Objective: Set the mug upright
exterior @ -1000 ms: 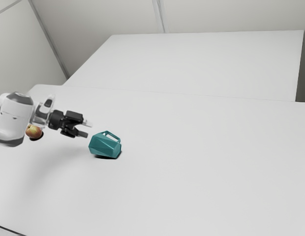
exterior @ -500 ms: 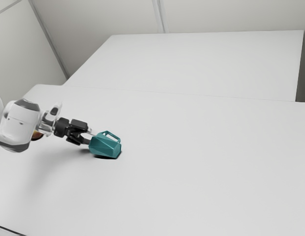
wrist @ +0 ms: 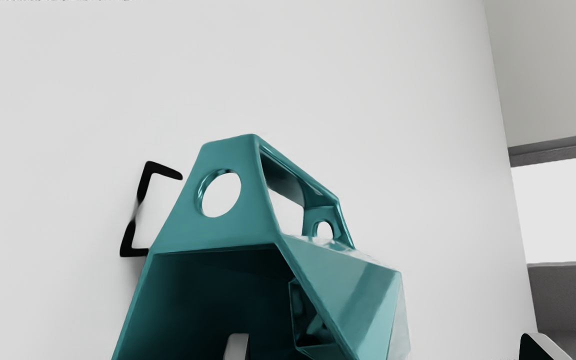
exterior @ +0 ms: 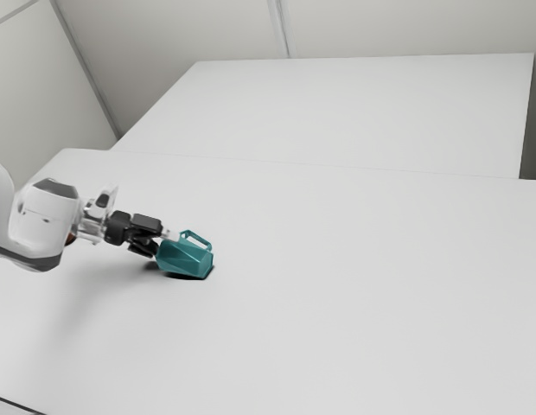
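The mug (exterior: pixel 185 258) lies on its side on the worktop (exterior: pixel 354 311), so uprighting it remains. The fingers (wrist: pixel 237 349) stand open, one in or before its mouth (wrist: pixel 213 290). The wrist view looks inside; the exterior view shows its base (exterior: pixel 205 265) facing away from the arm (exterior: pixel 47 216).

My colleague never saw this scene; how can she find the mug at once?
On the white table, right at the black gripper, a mug lies on its side. Faceted and angular-handled, it is teal, unlike the black gripper and white arm.
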